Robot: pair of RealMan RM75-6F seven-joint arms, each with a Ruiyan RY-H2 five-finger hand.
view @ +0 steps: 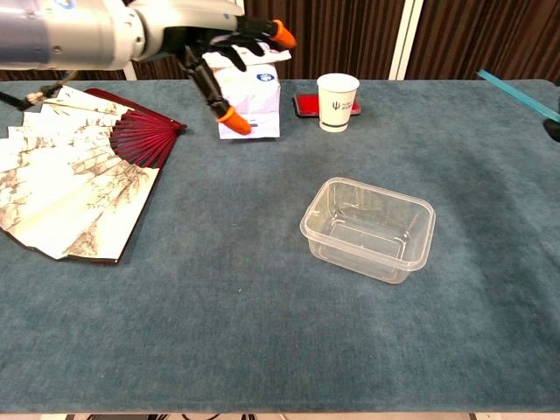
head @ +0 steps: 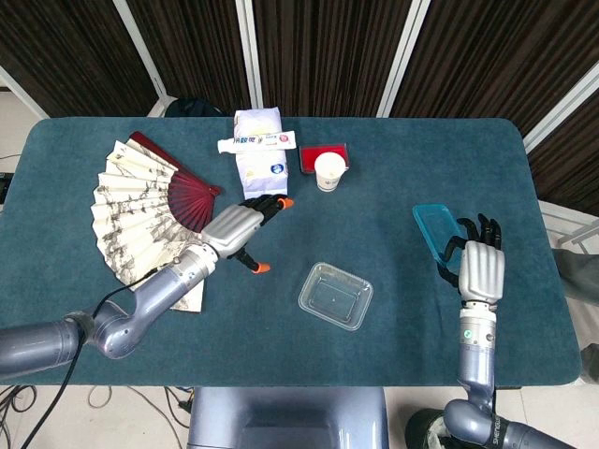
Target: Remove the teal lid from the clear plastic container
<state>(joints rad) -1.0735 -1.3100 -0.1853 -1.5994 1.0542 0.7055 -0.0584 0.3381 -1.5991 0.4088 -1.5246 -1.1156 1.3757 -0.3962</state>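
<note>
The clear plastic container [head: 335,296] [view: 368,227] stands uncovered near the table's middle, nothing touching it. My right hand [head: 475,267] holds the teal lid [head: 438,232] tilted in the air to the container's right; in the chest view only the lid's edge [view: 518,93] shows at the far right. My left hand [head: 238,229] [view: 229,44] hovers well to the container's left, above the table beside the fan, fingers spread and holding nothing.
A paper fan [head: 150,210] [view: 74,179] lies spread at the left. At the back stand a white pouch with a tube on it [head: 258,154], a paper cup [head: 328,171] [view: 337,101] and a red box [head: 321,154].
</note>
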